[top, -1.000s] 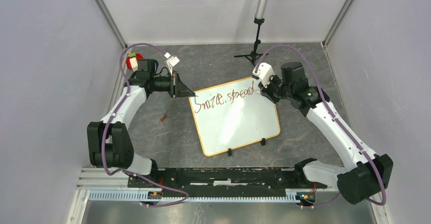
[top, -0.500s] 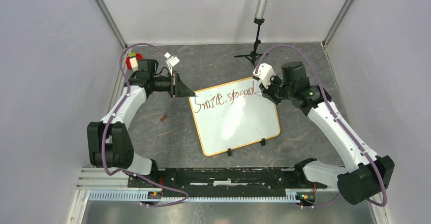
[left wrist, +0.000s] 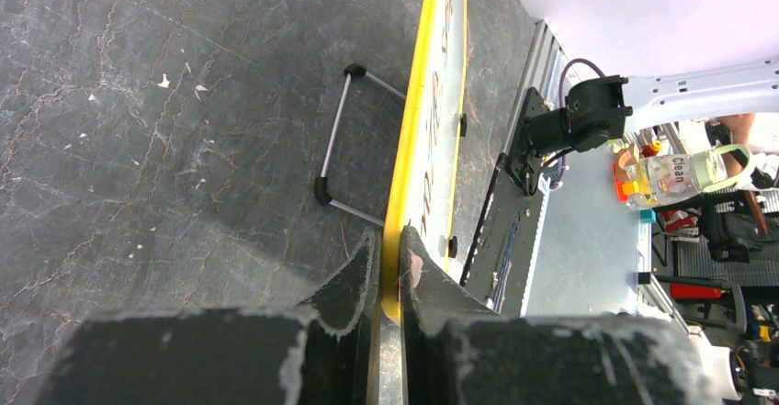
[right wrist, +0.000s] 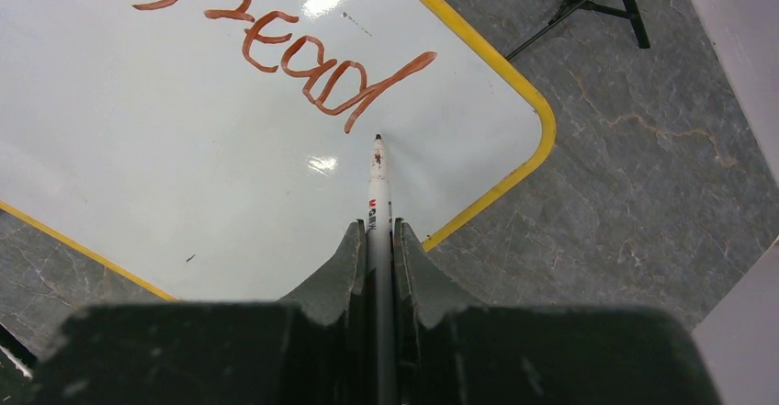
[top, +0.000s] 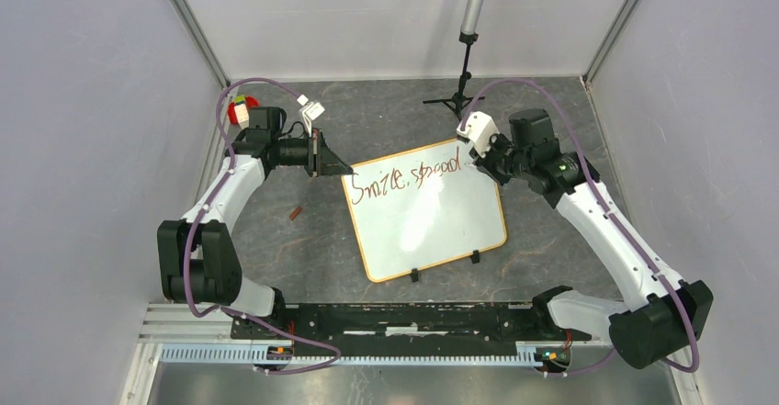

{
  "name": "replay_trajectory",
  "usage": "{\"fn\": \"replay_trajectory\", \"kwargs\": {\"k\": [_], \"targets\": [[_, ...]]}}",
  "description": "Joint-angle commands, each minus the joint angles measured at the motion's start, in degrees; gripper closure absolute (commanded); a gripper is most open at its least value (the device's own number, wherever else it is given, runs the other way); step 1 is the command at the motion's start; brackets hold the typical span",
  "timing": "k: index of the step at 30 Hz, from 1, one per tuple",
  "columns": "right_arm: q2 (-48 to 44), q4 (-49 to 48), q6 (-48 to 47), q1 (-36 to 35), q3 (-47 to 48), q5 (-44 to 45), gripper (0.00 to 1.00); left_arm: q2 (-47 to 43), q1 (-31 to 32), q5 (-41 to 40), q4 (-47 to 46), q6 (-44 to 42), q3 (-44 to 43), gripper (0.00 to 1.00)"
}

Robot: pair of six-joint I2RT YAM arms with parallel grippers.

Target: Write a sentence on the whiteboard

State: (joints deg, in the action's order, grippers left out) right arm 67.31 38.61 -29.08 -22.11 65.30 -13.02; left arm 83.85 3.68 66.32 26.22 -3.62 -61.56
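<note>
Whiteboard (top: pixel 432 226) sentence (top: pixel 384 183) stops at "spread"; my right hand (right wrist: pixel 378 230), pinching the marker (right wrist: pixel 378 180), drifted slightly toward 1 o'clock, my left hand (left wrist: pixel 390 240) clamps the board edge, so I think more words remain.

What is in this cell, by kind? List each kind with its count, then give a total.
whiteboard: 1
marker: 1
tripod stand: 1
small reddish piece: 1
multicoloured block: 1
robot hands: 2 (left hand, right hand)
total: 7

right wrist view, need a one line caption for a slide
Right gripper grips a marker, its tip beside the end of the red lettering "spread" on the whiteboard.
</note>
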Motion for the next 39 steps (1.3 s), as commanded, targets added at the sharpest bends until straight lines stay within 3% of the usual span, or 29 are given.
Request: {"fn": "replay_trajectory", "kwargs": {"k": [1,30,35,39], "targets": [[0.53,-1.69,-1.04,0.09,1.65,1.35,1.0,1.08,1.77,-2.07,0.33,-0.56,-1.02,0.98],[-0.25,1.17,-0.8,0.05,5.59,-0.19,1.0,1.31,1.89,-2.47,0.83,-1.06,-1.28,0.98],[-0.14,2.26,-0.13,-0.49,6.29,-6.56,1.0,1.37,1.89,-2.52,0.85,-1.03,-1.28,0.98],[-0.24,1.07,0.99,-6.16,3.61,-11.08,1.0,1.52,1.91,-2.52,0.85,-0.8,-1.28,0.98]]}}
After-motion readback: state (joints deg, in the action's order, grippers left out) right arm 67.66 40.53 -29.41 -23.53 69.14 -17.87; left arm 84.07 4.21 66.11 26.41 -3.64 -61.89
